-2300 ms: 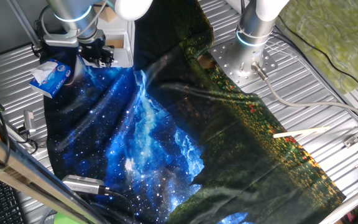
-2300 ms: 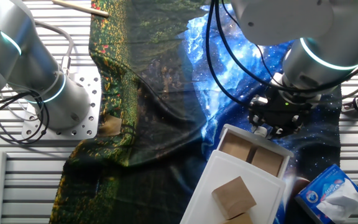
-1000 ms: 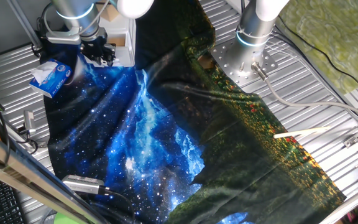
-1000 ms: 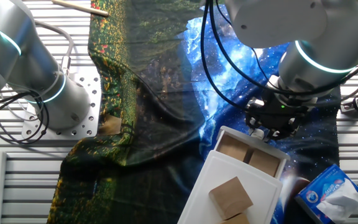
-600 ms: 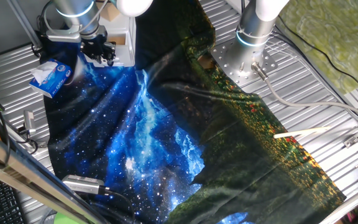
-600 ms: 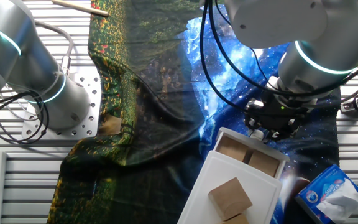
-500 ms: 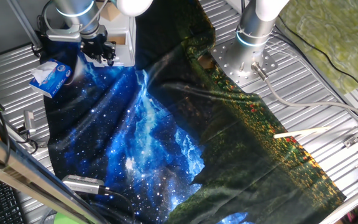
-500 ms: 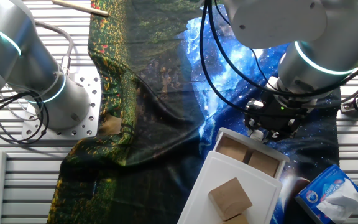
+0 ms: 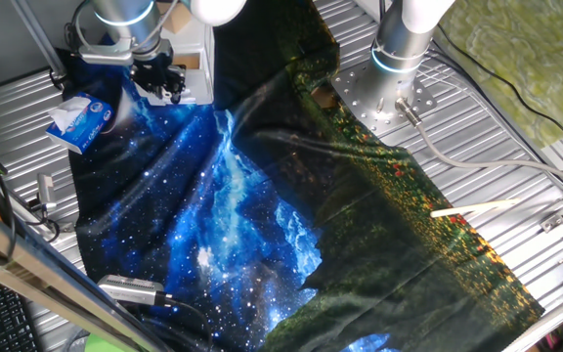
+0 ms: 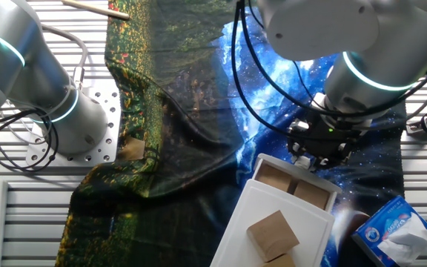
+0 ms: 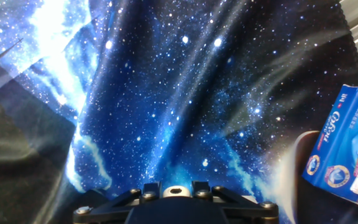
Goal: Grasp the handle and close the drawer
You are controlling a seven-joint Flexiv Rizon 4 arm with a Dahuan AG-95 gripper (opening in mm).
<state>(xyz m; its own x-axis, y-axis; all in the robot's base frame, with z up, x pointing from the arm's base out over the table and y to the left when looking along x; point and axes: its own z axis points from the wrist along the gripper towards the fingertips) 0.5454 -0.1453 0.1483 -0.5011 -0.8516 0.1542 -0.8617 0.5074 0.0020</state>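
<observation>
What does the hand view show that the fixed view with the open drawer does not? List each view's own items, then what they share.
Only the hand view: a close look down at the starry cloth under the hand, with just the drawer's white handle showing between the fingers. Only that fixed view: the drawer, still open, with tan blocks inside, the gripper at its front edge, and a second arm. Both: the blue cloth and the tissue packet.

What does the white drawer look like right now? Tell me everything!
The drawer is a small white plastic box, still pulled partly out of its white case. Inside it looks tan-brown, split into two compartments. It sits on the starry blue cloth, with the gripper right at its front edge, hiding the handle.
</observation>
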